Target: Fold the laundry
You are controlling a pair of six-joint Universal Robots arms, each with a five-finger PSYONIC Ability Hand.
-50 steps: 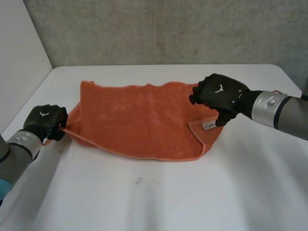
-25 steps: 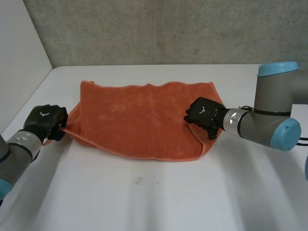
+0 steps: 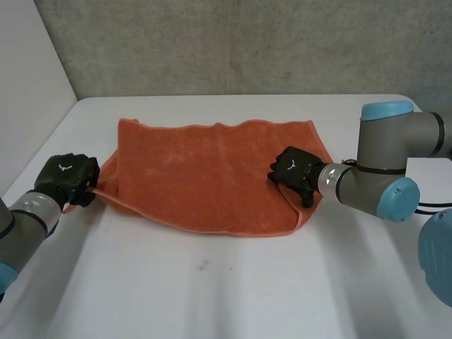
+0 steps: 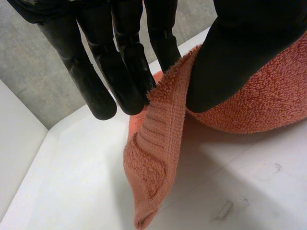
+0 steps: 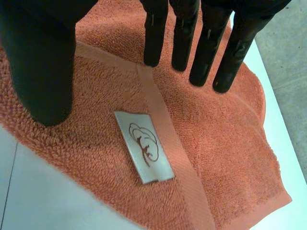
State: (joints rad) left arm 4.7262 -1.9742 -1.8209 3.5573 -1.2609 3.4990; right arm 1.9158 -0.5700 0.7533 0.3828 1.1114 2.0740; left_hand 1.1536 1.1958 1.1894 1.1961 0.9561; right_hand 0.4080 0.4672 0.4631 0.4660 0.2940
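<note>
An orange towel [image 3: 205, 173] lies folded across the middle of the white table [image 3: 233, 289]. My left hand [image 3: 67, 178] is at the towel's left corner. In the left wrist view its fingers [image 4: 120, 72] and thumb pinch the towel's edge [image 4: 163, 124], and the corner hangs down towards the table. My right hand [image 3: 295, 171] hovers low over the towel's right end, fingers straight and spread. In the right wrist view its fingers [image 5: 192, 33] and thumb [image 5: 41, 62] stand above the towel's hem band and a white label [image 5: 144, 146], holding nothing.
A grey concrete wall [image 3: 233, 42] runs behind the table's far edge. A white side wall [image 3: 28, 78] stands at the left. My right arm [image 3: 381, 173] reaches in from the right, elbow raised beside the towel.
My right hand has come down and moved left over the towel's right end, and its arm has swung so the elbow stands beside the towel. The left hand has kept its pinch, unmoved.
</note>
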